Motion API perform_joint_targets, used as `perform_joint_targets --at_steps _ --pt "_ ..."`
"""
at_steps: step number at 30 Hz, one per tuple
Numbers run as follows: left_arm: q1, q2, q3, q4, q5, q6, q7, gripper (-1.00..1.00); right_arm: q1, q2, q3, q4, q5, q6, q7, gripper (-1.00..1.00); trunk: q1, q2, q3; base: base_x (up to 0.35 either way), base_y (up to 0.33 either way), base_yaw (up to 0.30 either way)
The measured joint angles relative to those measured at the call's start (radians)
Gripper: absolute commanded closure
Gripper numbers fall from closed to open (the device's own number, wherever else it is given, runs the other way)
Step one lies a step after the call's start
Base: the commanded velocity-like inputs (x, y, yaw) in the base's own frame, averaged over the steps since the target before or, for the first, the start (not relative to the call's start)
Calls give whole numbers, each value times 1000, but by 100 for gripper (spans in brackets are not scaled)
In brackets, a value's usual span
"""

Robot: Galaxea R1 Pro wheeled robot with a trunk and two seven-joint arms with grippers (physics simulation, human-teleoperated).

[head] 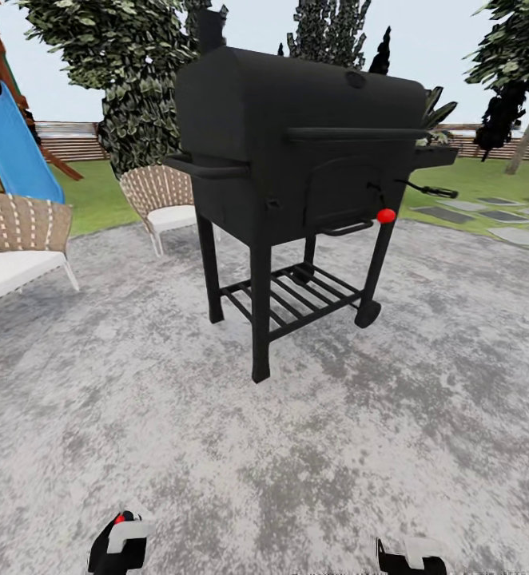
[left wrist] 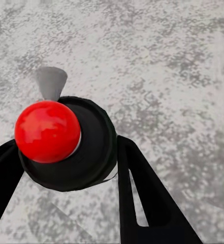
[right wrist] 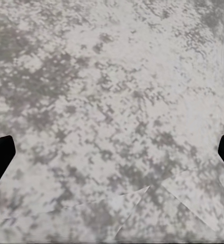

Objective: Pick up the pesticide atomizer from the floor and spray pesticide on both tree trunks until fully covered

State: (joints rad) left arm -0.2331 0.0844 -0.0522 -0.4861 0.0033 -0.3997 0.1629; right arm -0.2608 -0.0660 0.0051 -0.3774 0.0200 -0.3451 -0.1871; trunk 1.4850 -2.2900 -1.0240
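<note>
The pesticide atomizer (left wrist: 86, 152), a dark bottle with a round red top, sits between the black fingers of my left gripper (left wrist: 66, 147), which is shut on it above the grey concrete floor (left wrist: 167, 76). In the head view that left gripper (head: 121, 539) is at the bottom left, with the atomizer's red top (head: 121, 519) peeking out. My right gripper (head: 412, 557) is at the bottom right. In its wrist view the right gripper (right wrist: 114, 150) is open over bare floor (right wrist: 117, 76). One of the two pale-trunked trees is in the head view, at the top right.
A tall black grill (head: 296, 160) with a red knob stands on the paving straight ahead. Wicker chairs (head: 13, 239) (head: 162, 200) and a blue slide (head: 13, 144) are to the left. Dark leafy trees (head: 129, 72), lawn (head: 472, 180), stepping stones (head: 504, 216) and a slat fence (head: 69, 140) lie beyond.
</note>
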Motion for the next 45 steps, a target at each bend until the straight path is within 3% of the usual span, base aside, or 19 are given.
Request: perform_joint_targets --at_steps 45 --pt "2 -5 0 -2 2 -2 -3 100 0 0 0 0 0 0 0 -100 0 0 0 0 0 -295"
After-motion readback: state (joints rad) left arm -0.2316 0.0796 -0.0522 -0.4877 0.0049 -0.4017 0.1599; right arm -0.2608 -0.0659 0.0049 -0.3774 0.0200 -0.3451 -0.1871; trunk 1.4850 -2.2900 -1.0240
